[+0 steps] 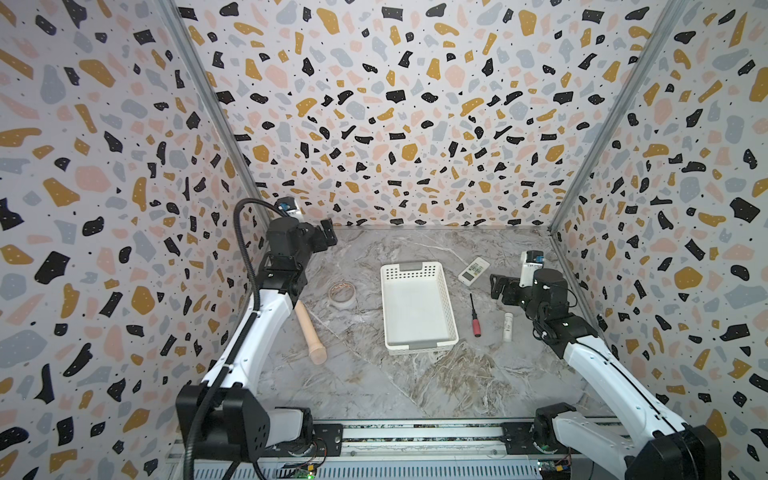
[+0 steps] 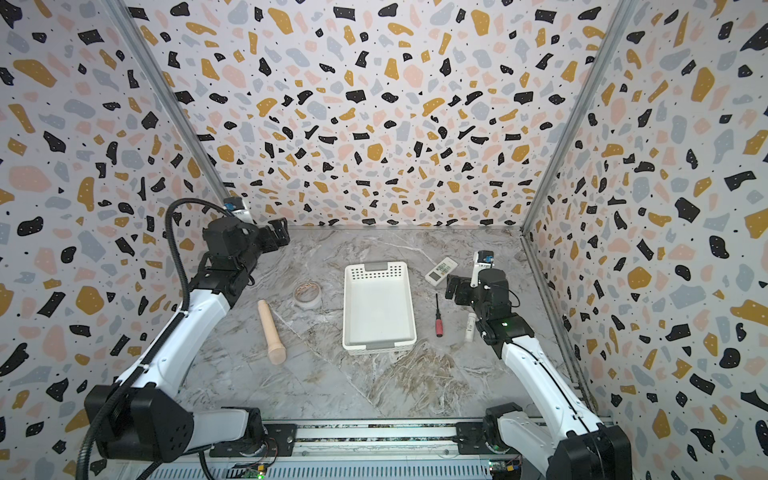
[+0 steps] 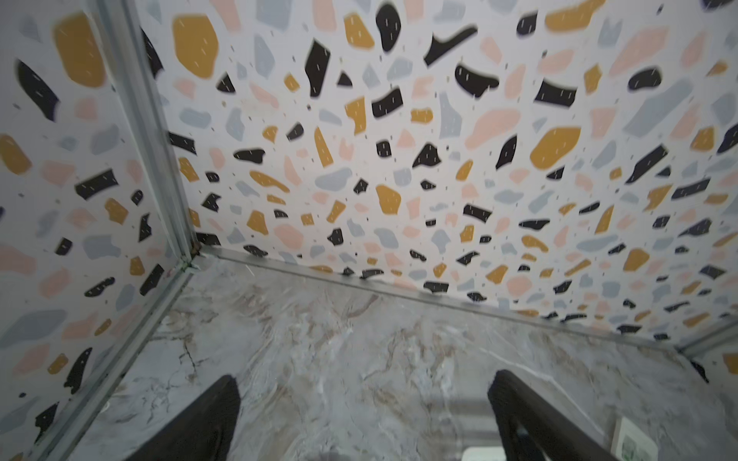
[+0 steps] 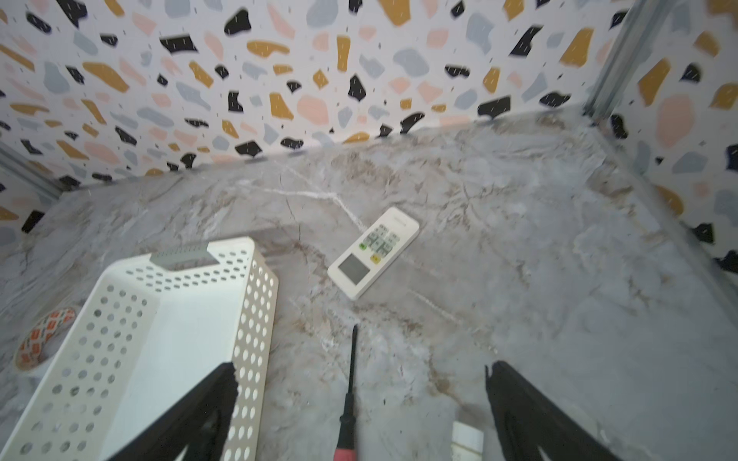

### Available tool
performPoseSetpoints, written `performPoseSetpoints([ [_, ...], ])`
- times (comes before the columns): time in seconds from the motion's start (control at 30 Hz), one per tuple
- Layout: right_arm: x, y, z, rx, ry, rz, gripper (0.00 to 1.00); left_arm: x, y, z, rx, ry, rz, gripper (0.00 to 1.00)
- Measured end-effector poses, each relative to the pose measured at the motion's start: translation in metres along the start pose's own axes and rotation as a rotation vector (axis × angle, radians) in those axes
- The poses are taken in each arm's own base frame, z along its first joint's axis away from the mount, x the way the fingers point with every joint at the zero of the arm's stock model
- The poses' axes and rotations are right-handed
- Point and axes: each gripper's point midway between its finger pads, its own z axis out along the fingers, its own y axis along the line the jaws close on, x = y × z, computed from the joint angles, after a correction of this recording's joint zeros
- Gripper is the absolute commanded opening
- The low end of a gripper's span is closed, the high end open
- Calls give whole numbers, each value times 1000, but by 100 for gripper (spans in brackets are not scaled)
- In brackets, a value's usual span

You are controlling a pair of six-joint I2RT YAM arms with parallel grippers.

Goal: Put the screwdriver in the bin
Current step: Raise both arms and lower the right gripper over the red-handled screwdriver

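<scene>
The screwdriver (image 1: 474, 316) (image 2: 438, 318), slim with a red handle and a dark shaft, lies flat on the marble table just right of the bin (image 1: 415, 307) (image 2: 378, 307), a white perforated basket with nothing in it. My right gripper (image 1: 495, 286) (image 2: 451, 289) hovers open to the right of the screwdriver's tip. In the right wrist view the screwdriver (image 4: 349, 391) lies between the spread fingers of the right gripper (image 4: 361, 369), untouched, with the bin (image 4: 171, 339) beside it. My left gripper (image 1: 328, 232) (image 3: 364, 377) is raised at the back left, open and holding nothing.
A white remote (image 1: 473, 270) (image 4: 373, 251) lies behind the right gripper. A white tube (image 1: 508, 327) lies right of the screwdriver. Left of the bin are a tape roll (image 1: 343, 294) and a thick wooden handle (image 1: 309, 332). Patterned walls close three sides.
</scene>
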Motion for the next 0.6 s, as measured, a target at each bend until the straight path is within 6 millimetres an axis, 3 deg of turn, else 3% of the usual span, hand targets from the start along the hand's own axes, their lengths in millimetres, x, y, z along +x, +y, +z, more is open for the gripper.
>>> performPoseSetpoints([
  [0.1,32,9,8,2,128,-5,99,49,3,8,11,138,10,100],
  [0.2,60,15,12,17,226,-14,100,72,1,7,28,204,9,100],
  [0.6,112,20,20,57,401,-62,86,73,-8,7,75,212,-3,100],
])
